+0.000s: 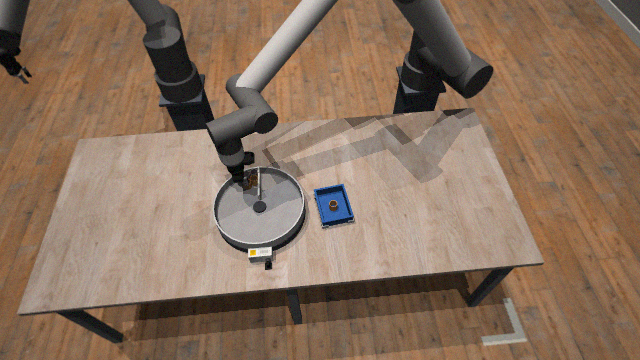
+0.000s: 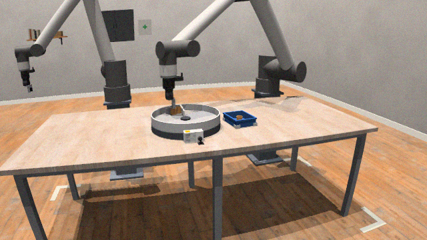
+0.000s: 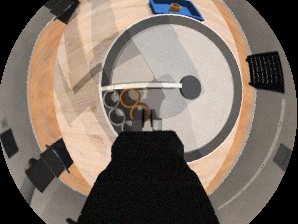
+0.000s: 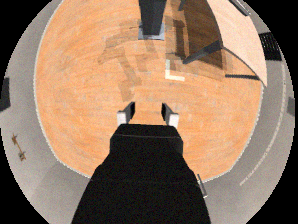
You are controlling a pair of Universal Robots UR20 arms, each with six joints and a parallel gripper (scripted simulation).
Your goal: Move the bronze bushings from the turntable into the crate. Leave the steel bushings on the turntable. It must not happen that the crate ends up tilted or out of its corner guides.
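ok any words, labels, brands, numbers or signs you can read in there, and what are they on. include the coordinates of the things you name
No words, brands or numbers can be read.
Green cross, a sign with no lettering to be made out: on the pale wall plate (image 2: 145, 27).
Yellow patch and faint grey marks, too small and blurred to read: on the white box (image 1: 260, 254) (image 2: 191, 136) beside the turntable (image 1: 259, 230) (image 2: 185, 125) (image 3: 212, 55).
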